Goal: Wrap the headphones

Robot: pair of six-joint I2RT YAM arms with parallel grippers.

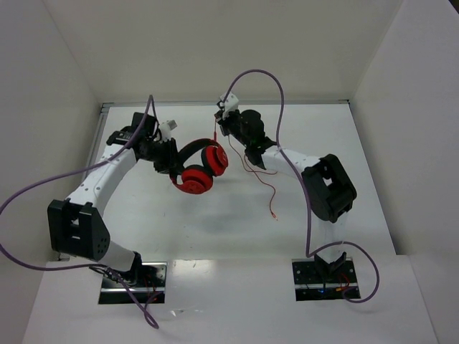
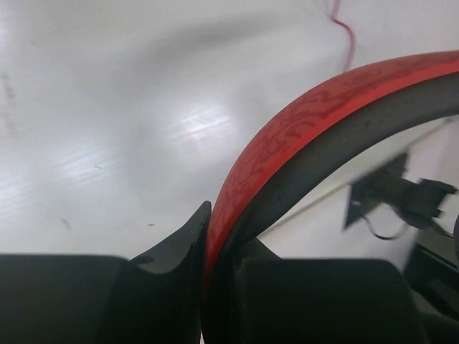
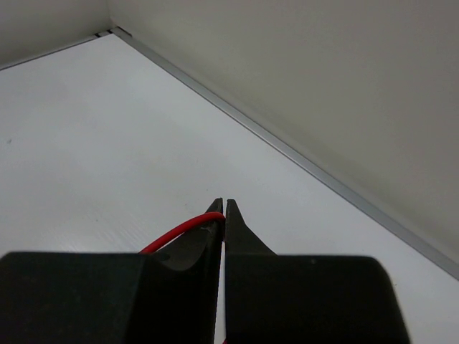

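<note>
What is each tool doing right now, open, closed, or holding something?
Left tool: closed on the headphones, gripping the headband.
Right tool: closed on the thin red cord.

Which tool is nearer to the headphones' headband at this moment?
Left. The left tool is clamped on the headband; the right tool pinches the red cord, apart from the band.
</note>
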